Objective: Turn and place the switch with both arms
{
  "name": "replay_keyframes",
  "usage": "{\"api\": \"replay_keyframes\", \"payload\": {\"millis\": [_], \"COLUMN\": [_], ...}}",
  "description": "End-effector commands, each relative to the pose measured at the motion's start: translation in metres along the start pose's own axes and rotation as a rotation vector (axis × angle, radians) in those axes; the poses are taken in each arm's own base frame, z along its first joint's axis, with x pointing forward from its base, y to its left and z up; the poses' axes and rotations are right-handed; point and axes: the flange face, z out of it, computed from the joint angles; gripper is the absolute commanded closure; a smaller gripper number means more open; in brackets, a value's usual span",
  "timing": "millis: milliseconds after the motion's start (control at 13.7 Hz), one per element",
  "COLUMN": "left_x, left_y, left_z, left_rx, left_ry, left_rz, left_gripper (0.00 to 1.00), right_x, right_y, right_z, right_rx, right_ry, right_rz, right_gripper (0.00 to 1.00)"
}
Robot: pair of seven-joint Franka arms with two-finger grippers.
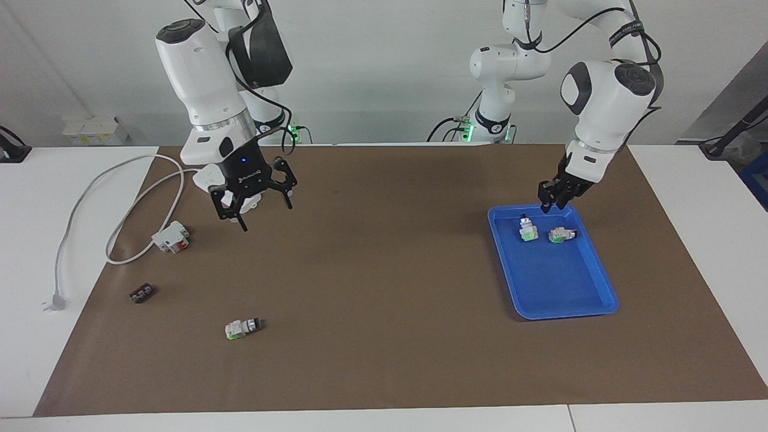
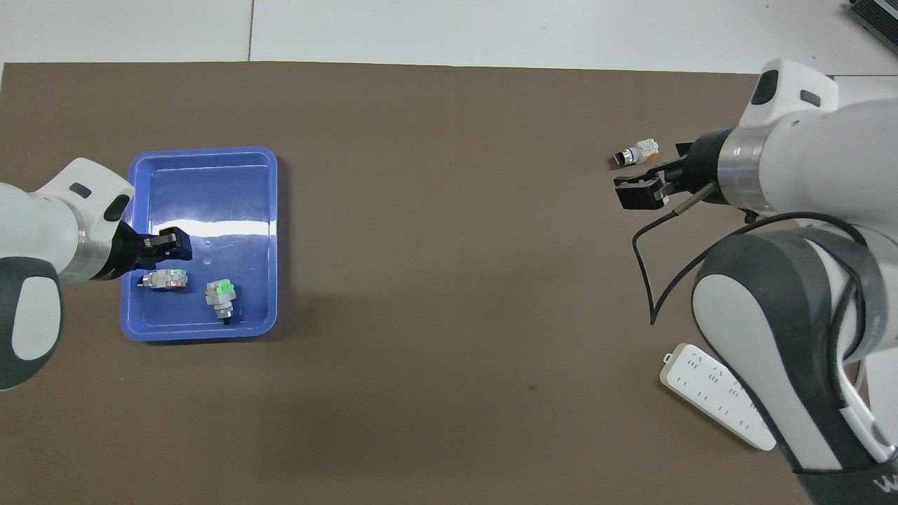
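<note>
Right gripper [image 1: 257, 201] open, empty, over bench, switch [image 1: 243, 327] at its 6 o'clock. Left gripper [image 1: 555, 195] partly open, empty, over tray [image 1: 570, 288].

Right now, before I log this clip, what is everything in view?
orange-faced switch: one, white with a black-and-silver knob, on the mat, toward the right arm's end
tray: one, blue, toward the left arm's end
tray switches: two, white with green, in the tray's end nearer the robots
block: one, white and red, nearer the robots than the orange-faced switch
small piece: one, black, beside the block
power strip: one, white, with a pale cable
mat: one, brown, covering the table
right gripper: black, open, over the mat near the block
left gripper: black, over the tray's middle
</note>
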Motion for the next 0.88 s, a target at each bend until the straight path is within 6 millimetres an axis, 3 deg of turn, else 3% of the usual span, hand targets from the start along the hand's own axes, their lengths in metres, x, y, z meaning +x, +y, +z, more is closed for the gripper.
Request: {"api": "replay_keyframes", "payload": {"millis": [0, 146, 438, 803], "left_x": [0.010, 0.019, 0.014, 0.008], "left_y": [0.006, 0.012, 0.014, 0.012], "left_z": [-0.028, -0.053, -0.094, -0.126], "left_rx": [0.025, 0.033, 0.059, 0.092], "left_ry": [-0.009, -0.048, -0.092, -0.097], "left_rz": [0.031, 0.042, 0.128, 0.202], "left_gripper": [0.02, 0.02, 0.01, 0.01], "right_x": [-0.004, -0.008, -0.028, -0.048], "right_y": [0.028, 0.039, 0.057, 0.051], "right_z": [-0.009, -0.013, -0.029, -0.039], "right_rx": [-0.035, -0.059, -0.110, -0.184], "right_ry": [0.009, 0.007, -0.077, -0.204], "right_rz": [0.216, 0.284, 0.377, 0.530], "right_gripper": [0.00, 0.00, 0.00, 0.00]}}
